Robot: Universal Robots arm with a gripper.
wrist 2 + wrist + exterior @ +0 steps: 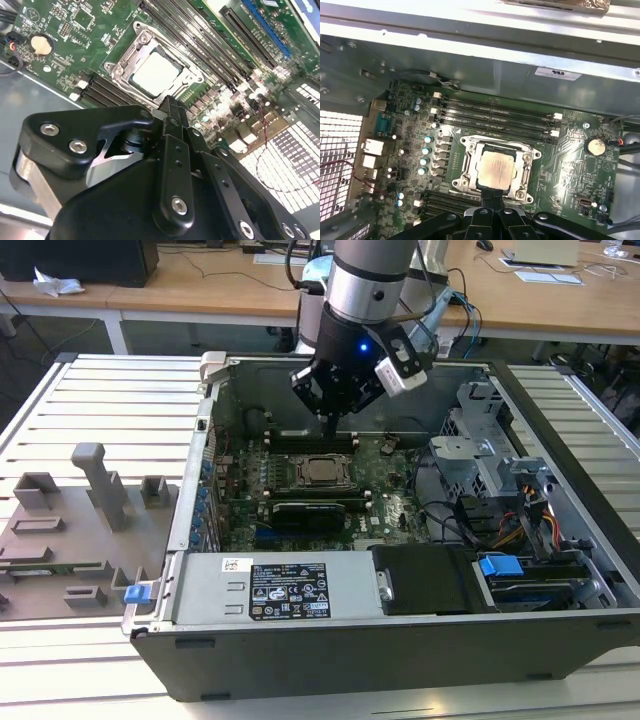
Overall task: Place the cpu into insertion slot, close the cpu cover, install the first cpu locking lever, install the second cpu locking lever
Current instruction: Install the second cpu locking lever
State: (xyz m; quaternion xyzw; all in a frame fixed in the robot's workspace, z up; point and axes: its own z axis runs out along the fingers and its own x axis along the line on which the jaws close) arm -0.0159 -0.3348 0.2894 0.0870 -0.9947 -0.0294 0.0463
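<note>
Nearest the camera in the exterior view, the open dark grey computer case (400,660) lies on its side on a pale slatted metal counter (110,405), with a grey power supply box bearing a black label (288,590) along its near edge and a blue clip (500,566) towards the exterior view's right. On the counter at the exterior view's left sits a grey moulded fixture tray with upright blocks (80,510). Further in, the green motherboard (390,515) lies flat in the case, and near its middle the small square cpu with a pale silver-grey metal top (322,471) sits inside the insertion slot (470,165), the square socket with a silvery metal rim. The cpu cover (522,170), a thin silvery frame, lies down around the chip, whose top shows through its window in both wrist views. Just beyond the socket run long narrow black memory slots (495,117). Over the far edge of the socket hangs the black gripper (328,418) on the silver arm (368,280), its fingers drawn narrow, pressed together and holding nothing, their tips just above the board. A round silver coin battery (595,146) lies on the board, apart from the socket. Beyond the case stand pale wooden desks (200,285).
</note>
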